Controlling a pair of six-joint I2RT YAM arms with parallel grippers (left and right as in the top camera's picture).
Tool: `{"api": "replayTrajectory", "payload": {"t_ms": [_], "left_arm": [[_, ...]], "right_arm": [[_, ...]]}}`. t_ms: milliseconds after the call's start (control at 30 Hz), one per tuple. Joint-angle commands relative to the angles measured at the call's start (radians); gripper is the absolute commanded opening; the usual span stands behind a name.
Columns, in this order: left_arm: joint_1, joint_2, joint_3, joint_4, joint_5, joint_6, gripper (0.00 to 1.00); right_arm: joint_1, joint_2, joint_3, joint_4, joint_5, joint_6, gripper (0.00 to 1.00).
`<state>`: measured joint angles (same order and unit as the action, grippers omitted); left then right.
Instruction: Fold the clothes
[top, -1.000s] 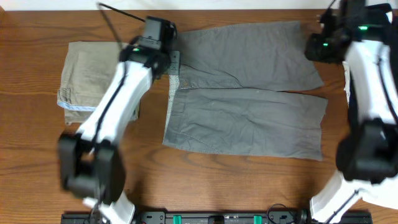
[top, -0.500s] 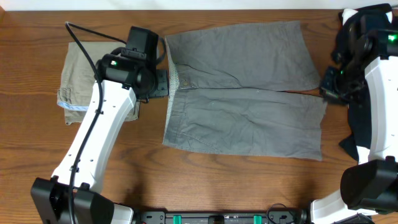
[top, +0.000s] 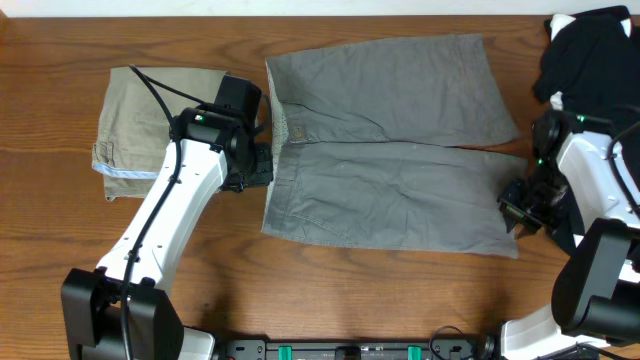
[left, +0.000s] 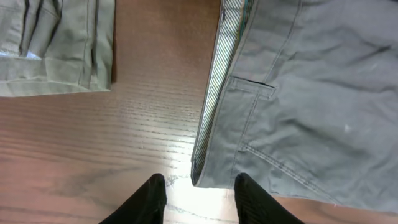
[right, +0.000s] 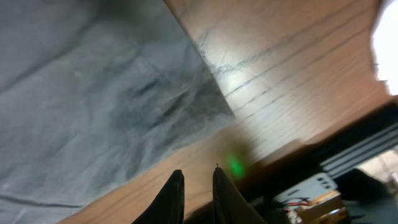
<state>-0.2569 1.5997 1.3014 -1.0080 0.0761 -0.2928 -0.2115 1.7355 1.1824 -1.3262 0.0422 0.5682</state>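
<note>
Grey shorts (top: 390, 150) lie spread flat at mid-table, waistband to the left and legs to the right. My left gripper (top: 265, 165) hovers at the waistband's edge. In the left wrist view the left gripper (left: 199, 186) is open, and the near waistband corner (left: 200, 174) lies just ahead of its gap, not held. My right gripper (top: 512, 212) is at the near leg's right hem corner. The right wrist view has the right gripper (right: 196, 186) over bare wood beside the grey cloth (right: 93, 81), with a narrow empty gap between its jaws.
Folded olive-khaki shorts (top: 145, 115) with a pale-blue lining edge lie left of the grey pair, also in the left wrist view (left: 56, 43). A black garment (top: 590, 50) is heaped at the far right corner. The table's front rail (top: 350, 350) runs along the near edge.
The left gripper was shut and empty above the waistband, then opened and moved toward the near end of it. The right arm swung from the far leg's hem to the near leg's hem corner.
</note>
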Motion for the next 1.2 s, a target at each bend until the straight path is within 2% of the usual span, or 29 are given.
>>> {"api": "replayTrajectory", "payload": {"t_ms": [0,200,500,800,900,933,1167], "left_arm": [[0.002,0.002,0.005,0.000,0.003,-0.009,0.40],[0.002,0.002,0.005,0.003,0.003,-0.009,0.41],[0.002,0.002,0.005,0.015,0.003,-0.009,0.41],[0.002,0.002,0.005,0.045,0.002,-0.010,0.42],[0.002,0.002,0.005,0.052,0.002,-0.021,0.42],[0.002,0.002,0.005,0.055,0.002,-0.024,0.42],[0.002,0.002,0.004,0.081,0.002,-0.028,0.42]], "right_arm": [[-0.034,-0.008,-0.049,0.023,-0.043,0.053,0.15],[-0.107,-0.013,-0.135,0.041,-0.074,0.125,0.18],[-0.166,-0.108,-0.252,0.161,-0.128,0.117,0.25],[-0.167,-0.282,-0.252,0.190,-0.118,-0.026,0.30],[-0.167,-0.341,-0.253,0.174,-0.118,-0.053,0.40],[-0.167,-0.359,-0.253,0.163,-0.118,-0.053,0.40],[-0.167,-0.423,-0.273,0.134,-0.102,0.114,0.39]]}}
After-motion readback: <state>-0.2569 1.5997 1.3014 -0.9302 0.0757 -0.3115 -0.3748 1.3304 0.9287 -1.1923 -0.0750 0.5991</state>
